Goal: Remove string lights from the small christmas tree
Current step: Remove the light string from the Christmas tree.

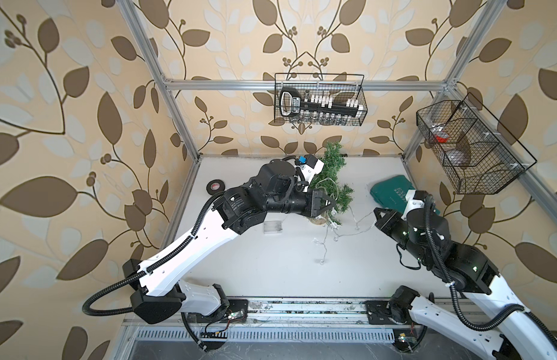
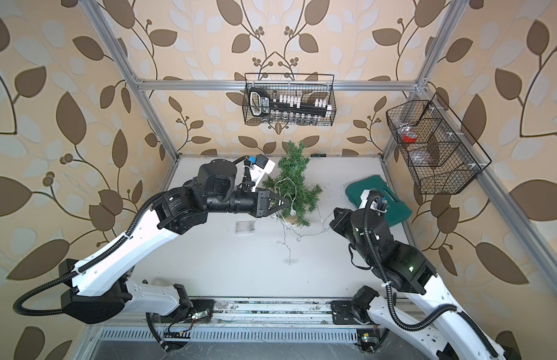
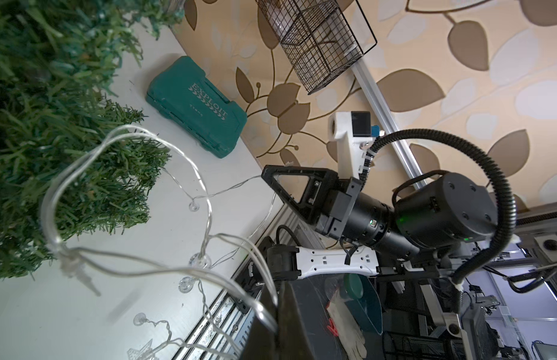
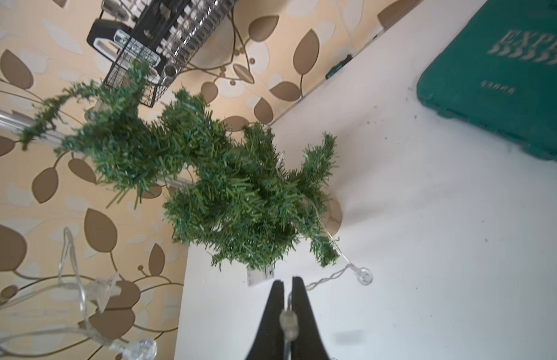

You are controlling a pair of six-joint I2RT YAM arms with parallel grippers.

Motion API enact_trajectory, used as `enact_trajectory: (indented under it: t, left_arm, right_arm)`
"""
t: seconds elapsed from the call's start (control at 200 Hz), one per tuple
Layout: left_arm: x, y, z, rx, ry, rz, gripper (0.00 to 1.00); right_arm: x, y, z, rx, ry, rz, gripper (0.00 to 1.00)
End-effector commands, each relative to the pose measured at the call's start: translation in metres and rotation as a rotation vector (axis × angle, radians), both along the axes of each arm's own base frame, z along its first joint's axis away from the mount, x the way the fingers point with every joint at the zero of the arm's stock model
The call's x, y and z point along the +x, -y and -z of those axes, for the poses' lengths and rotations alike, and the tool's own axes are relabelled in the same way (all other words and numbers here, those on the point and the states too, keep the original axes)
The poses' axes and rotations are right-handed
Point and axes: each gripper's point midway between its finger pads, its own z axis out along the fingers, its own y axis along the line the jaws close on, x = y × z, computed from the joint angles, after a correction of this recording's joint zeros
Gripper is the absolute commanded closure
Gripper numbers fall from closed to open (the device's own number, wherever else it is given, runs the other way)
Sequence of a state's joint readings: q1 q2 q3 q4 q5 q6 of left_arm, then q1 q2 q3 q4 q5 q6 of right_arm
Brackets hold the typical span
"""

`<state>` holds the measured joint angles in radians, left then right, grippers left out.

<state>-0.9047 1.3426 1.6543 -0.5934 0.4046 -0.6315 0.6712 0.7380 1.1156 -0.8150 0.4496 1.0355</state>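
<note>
Your left gripper point(image 2: 287, 203) is closed, its tip held high beside the small christmas tree point(image 2: 297, 182). In the left wrist view, several strands of the string lights point(image 3: 193, 206) run in between its fingers, so it is pinching the wire. Your right gripper point(image 4: 287, 282) is closed as well, well above the table point(image 1: 271, 274) to the tree's right, with a thin strand and one bulb clamped between its fingers. The tree stands upright on its round tan base near the back middle of the table. A loop of wire hangs from your left gripper, and more of the string hangs in the air above the table, bulbs scattered along it. The clear battery box point(image 1: 272, 227) lies flat beside your left arm, apart from the tree. A green case point(image 1: 391, 189) lies behind your right arm, and a black tape roll point(image 1: 215, 187) sits at the table's left edge.
</note>
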Motion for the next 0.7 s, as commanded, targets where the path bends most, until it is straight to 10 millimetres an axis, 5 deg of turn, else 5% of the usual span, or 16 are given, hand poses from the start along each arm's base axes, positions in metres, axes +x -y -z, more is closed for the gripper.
enact_trajectory:
  t: [0.0, 0.25, 0.45, 0.7]
  left_arm:
    - [-0.013, 0.007, -0.040, -0.100, 0.045, 0.069, 1.00]
    - [-0.013, 0.007, -0.061, -0.109, 0.100, 0.087, 1.00]
    - [-0.001, 0.006, -0.077, -0.093, 0.105, 0.091, 1.00]
    - [0.019, -0.027, -0.119, -0.169, 0.121, 0.041, 1.00]
  right_arm:
    - [0.014, 0.027, -0.015, -0.131, 0.004, 0.122, 1.00]
    - [0.084, 0.049, -0.058, -0.030, 0.081, 0.125, 1.00]
    - [0.144, 0.030, -0.110, 0.036, 0.170, 0.049, 1.00]
    - [0.181, 0.014, -0.171, 0.108, 0.284, 0.008, 1.00]
